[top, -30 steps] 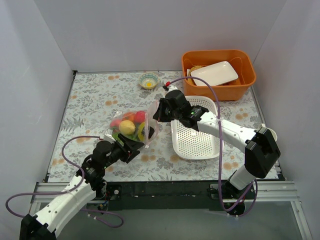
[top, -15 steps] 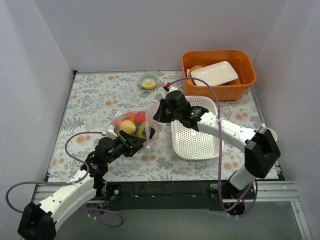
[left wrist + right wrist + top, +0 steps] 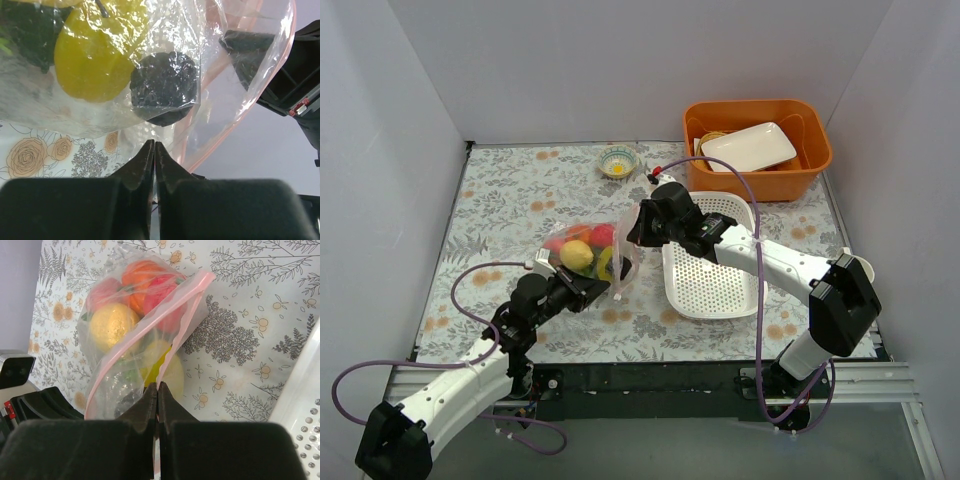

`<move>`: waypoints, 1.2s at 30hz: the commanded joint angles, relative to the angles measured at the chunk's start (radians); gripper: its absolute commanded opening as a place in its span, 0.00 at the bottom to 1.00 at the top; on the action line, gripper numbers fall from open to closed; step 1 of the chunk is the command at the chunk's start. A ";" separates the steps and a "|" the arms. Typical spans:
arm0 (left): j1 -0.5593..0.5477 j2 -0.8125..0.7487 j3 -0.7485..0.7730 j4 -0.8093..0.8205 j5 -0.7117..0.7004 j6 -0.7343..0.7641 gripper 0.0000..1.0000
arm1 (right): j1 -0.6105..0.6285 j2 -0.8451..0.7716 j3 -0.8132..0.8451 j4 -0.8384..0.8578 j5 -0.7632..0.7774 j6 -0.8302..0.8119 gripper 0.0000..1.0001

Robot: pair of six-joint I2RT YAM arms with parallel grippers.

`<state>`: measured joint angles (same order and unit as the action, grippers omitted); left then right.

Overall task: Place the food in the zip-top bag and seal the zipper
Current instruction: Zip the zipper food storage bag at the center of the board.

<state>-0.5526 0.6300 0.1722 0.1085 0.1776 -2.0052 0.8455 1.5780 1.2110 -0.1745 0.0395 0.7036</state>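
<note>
L arm (image 3: 460, 378) reaches fwd-right, jaws pinched shut; R arm (image 3: 780, 258) stretched left across, jaws shut too.

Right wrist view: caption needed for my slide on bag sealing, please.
Right gripper pinches the zipper of the zip-top bag holding the toy fruits, mouth gaping.

One zip-top bag (image 3: 620, 232). Inside it: two yellow fruits (image 3: 112, 325), one orange fruit (image 3: 142, 272), two reddish fruits (image 3: 102, 292) and one dark avocado (image 3: 165, 87); the rest cannot be counted. One white basket (image 3: 710, 270), one orange bin (image 3: 757, 105), one white plate (image 3: 750, 146), one small bowl (image 3: 618, 162). Two tools: left tool (image 3: 154, 146) and right tool (image 3: 157, 387).
</note>
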 commanded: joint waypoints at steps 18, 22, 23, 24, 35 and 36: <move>-0.001 -0.106 -0.062 -0.003 0.022 -0.440 0.65 | -0.020 -0.036 0.041 0.030 0.043 0.011 0.01; -0.003 -0.023 -0.048 0.080 0.020 -0.437 0.65 | -0.020 -0.026 0.045 0.032 0.008 0.016 0.01; -0.003 -0.012 -0.048 0.117 0.017 -0.440 0.65 | -0.020 -0.026 0.042 0.033 0.002 0.019 0.01; -0.003 0.006 -0.046 0.131 0.014 -0.443 0.65 | -0.020 -0.026 0.035 0.035 0.000 0.023 0.01; -0.021 0.080 -0.020 0.226 0.008 -0.448 0.61 | -0.016 -0.023 -0.018 0.078 -0.032 0.069 0.01; -0.024 0.085 -0.020 0.227 0.008 -0.448 0.61 | -0.016 -0.021 -0.019 0.082 -0.032 0.073 0.01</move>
<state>-0.5640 0.6983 0.1123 0.2836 0.1917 -2.0060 0.8307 1.5658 1.2068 -0.1669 0.0208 0.7433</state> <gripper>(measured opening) 0.614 0.028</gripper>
